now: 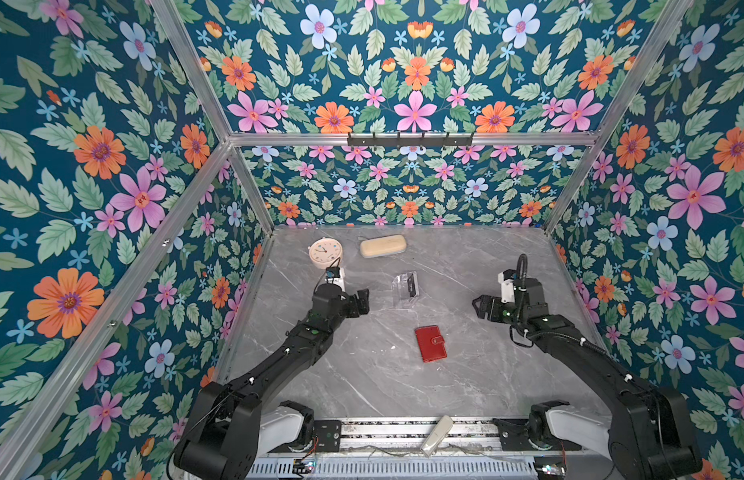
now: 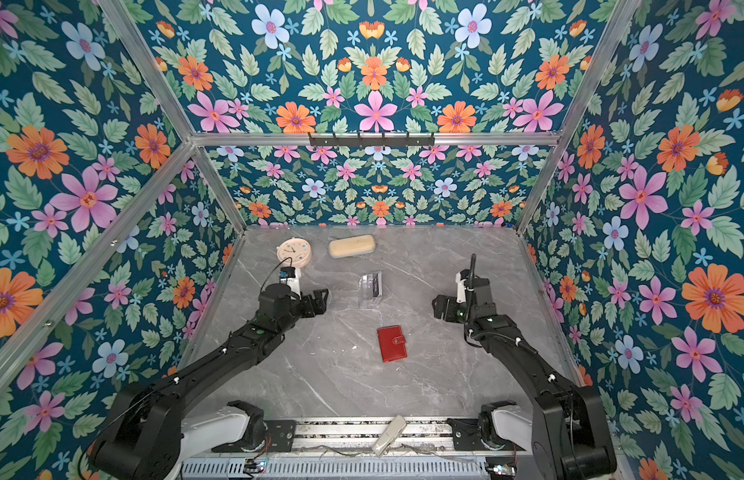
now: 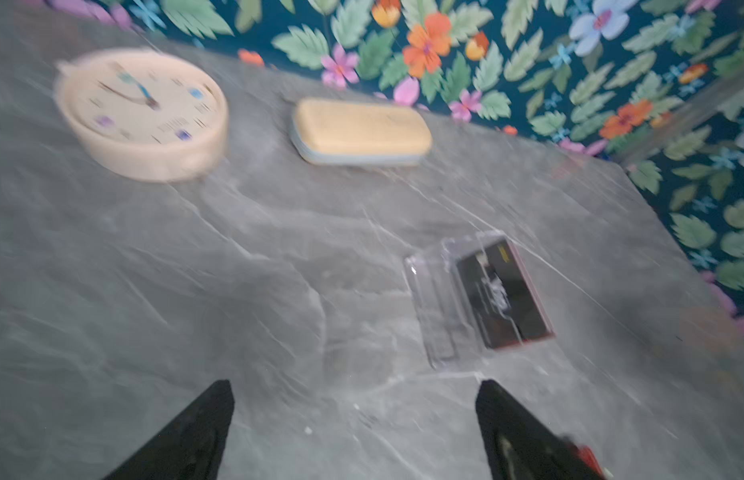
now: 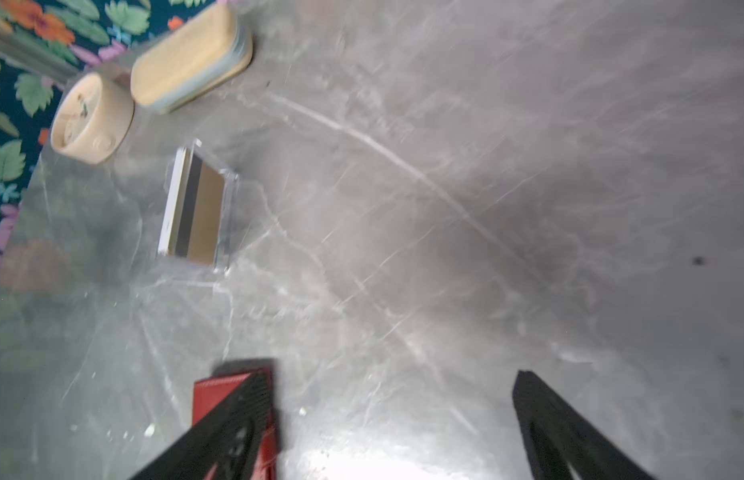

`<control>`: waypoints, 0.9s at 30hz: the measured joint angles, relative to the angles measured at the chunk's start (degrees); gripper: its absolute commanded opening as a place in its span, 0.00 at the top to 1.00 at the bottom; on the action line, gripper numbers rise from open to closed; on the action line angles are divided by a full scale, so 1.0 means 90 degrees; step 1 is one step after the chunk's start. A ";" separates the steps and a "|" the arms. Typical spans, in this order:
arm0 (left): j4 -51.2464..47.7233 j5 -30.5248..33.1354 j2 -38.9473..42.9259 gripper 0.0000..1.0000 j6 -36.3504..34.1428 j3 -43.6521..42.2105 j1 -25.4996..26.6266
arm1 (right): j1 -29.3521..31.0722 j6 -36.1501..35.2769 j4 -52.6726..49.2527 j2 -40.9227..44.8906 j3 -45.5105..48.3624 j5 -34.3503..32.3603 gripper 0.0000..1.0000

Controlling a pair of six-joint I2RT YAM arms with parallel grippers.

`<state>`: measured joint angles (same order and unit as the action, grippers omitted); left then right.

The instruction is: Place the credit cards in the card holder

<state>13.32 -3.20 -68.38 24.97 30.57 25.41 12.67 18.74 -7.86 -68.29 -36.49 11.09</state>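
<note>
- Nearest, at 6 o'clock, a pale slim bar [image 1: 437,434] lies askew across the metal rail [image 1: 374,428] between my two arm bases. It looks to have no part in the job.
- Beyond it, about mid-desk [image 1: 486,386], the red card holder [image 1: 431,343] lies flat, folded and snapped shut. I take it for the target, though I cannot be sure.
- At its 10 o'clock my left jaws hang above the desk, spread wide with nothing between them. At its 2 o'clock my right jaws are likewise wide apart and empty. Both wrist views are smeared.
- At 12 o'clock from the red card holder, between my two sets of jaws and touching neither, the credit cards [image 1: 411,286] lean in a clear stand [image 1: 400,298]. A dark one with a white mark faces front, with a red edge behind it. I can make out no blue one.
- Farthest, near the back wall at 11 and 12 o'clock, sit a round clock [image 1: 325,250] and a tan case [image 1: 383,245].
- What could go wrong, as I judge it:
  - The clear stand looks light, so a pinch from one side may tip it or shove it toward the clock.
  - The cards are thin and packed together, so I may lift two at once, or let one slip and drop flat where it is hard to grip.
  - The red card holder is clasped. Unless one pair of jaws pins it while the other opens it, it will slide.
</note>
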 measured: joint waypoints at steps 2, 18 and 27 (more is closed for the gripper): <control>-0.0061 -0.0248 -0.0158 0.17 0.0318 -0.0080 0.0381 | 0.0311 0.0056 -0.0153 -0.0170 -0.0010 0.0046 0.26; 0.0801 -0.1154 -0.2528 0.38 0.1707 0.0634 0.2380 | 0.1943 0.0571 -0.0170 -0.1598 -0.0056 0.0155 0.71; 0.1061 -0.1316 -0.3082 0.45 0.2062 0.0709 0.2601 | 0.2217 0.0797 0.0223 -0.1936 -0.0041 0.0284 0.72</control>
<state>22.87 -15.05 -96.12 43.53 36.95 48.82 32.62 25.91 -5.85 -85.71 -36.86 13.65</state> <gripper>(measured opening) 0.555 0.284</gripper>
